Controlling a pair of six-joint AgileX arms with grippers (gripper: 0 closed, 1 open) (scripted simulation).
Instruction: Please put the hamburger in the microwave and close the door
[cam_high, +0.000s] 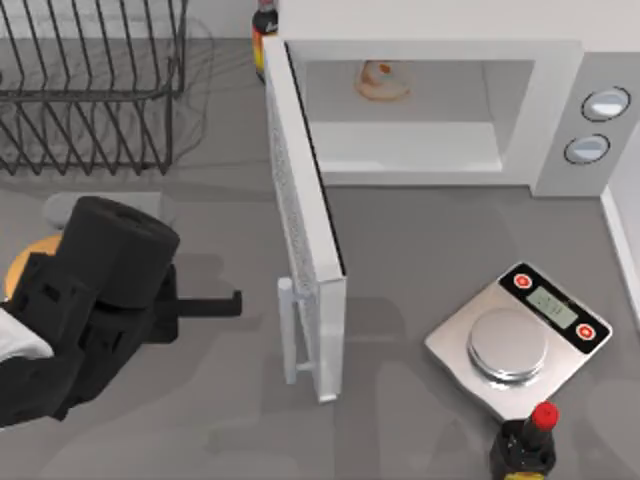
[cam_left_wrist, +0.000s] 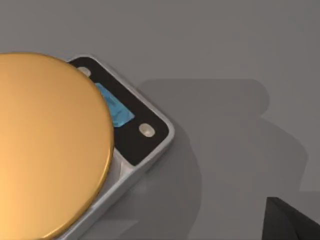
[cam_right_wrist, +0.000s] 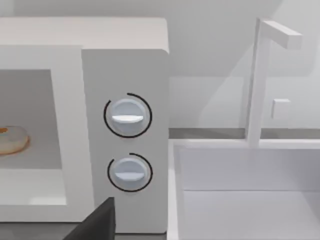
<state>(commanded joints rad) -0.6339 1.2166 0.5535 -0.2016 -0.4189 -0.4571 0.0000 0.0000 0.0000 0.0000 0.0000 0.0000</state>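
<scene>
Inside the microwave (cam_high: 430, 110), the hamburger (cam_high: 381, 81) sits at the back of the cavity.
The door (cam_high: 305, 235) stands wide open over the tabletop (cam_high: 420, 260). The left gripper (cam_high: 205, 303) hovers left of it, whether its fingers are clenched or released cannot be told.

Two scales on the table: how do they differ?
The scale at the top view's left carries a large flat golden-orange plate and a blue display; the scale at the right has a smaller silver plate and a pale grey display. The left arm covers most of the left one; the right one lies in the open. Both have grey bodies and black control strips.
</scene>
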